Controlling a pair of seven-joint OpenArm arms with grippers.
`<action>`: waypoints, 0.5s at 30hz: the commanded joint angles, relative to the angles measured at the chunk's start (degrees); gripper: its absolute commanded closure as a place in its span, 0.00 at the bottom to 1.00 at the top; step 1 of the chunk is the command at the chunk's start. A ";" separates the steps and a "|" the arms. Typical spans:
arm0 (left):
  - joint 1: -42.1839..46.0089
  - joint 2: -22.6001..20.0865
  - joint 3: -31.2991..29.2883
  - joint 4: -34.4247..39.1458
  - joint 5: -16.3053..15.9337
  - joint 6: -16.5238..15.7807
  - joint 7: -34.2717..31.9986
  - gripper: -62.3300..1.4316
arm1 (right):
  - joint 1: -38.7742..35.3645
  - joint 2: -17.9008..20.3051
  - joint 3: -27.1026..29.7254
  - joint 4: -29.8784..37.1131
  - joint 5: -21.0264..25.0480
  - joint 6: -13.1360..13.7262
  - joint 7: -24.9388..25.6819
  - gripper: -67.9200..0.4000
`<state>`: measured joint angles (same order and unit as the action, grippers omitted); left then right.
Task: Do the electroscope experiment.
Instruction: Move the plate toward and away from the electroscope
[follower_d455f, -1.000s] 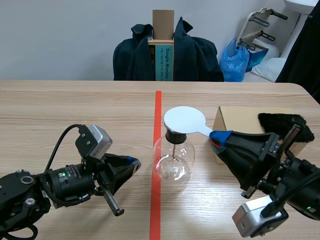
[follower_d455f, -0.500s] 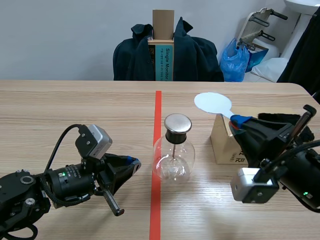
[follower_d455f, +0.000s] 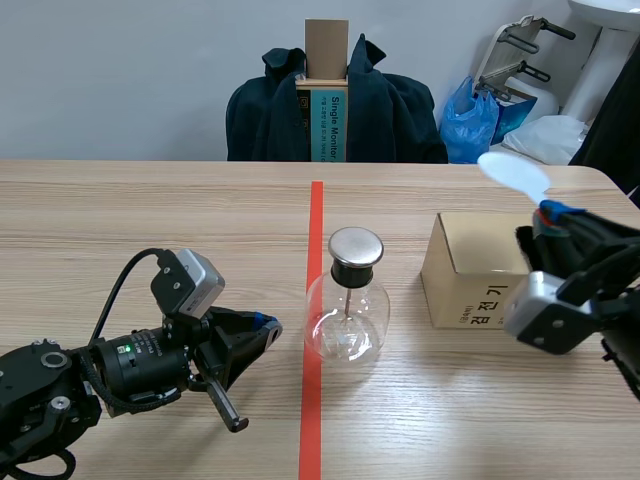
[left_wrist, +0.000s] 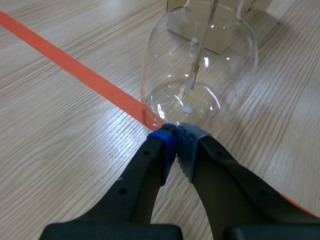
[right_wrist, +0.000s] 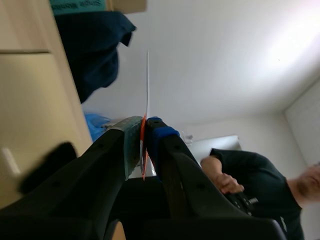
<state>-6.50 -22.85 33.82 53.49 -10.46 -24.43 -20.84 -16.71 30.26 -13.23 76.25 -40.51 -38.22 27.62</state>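
The electroscope, a round glass flask (follower_d455f: 345, 318) with a metal cap (follower_d455f: 356, 246) and a rod inside, stands on the red tape line at mid-table. My left gripper (follower_d455f: 264, 324) lies shut on nothing just left of it; in the left wrist view its pads meet (left_wrist: 176, 137) right at the base of the flask (left_wrist: 200, 65). My right gripper (follower_d455f: 553, 214) is raised at the far right, above the cardboard box (follower_d455f: 470, 270), shut on the handle of a white round paddle (follower_d455f: 513, 171). The right wrist view shows the paddle (right_wrist: 147, 80) edge-on between the fingers.
The cardboard box sits right of the flask. A chair draped with a dark coat (follower_d455f: 335, 105) and holding an upright box stands behind the table. A person (right_wrist: 252, 175) shows in the right wrist view, off to the side. A blue bag (follower_d455f: 468, 125) lies beyond the table's far right.
My right arm has carried the white paddle from over the flask's cap rightward and up, to above the cardboard box. The cap is now uncovered. The left arm has not moved.
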 joint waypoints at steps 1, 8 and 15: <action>-0.15 0.46 -0.37 1.18 -0.37 -0.13 -0.76 0.93 | -0.04 2.58 1.36 3.56 1.70 -1.60 0.11 0.98; -0.15 0.46 -0.37 1.18 -0.37 -0.13 -0.74 0.93 | -3.37 5.53 7.80 10.88 6.99 -2.93 0.15 0.98; -0.15 0.22 -0.42 1.20 -0.39 -0.17 0.11 0.93 | -5.42 5.62 14.60 16.52 10.95 -2.86 0.59 0.98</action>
<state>-6.50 -22.85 33.82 53.49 -10.46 -24.40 -19.99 -22.61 35.09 0.60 91.94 -30.41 -40.51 28.18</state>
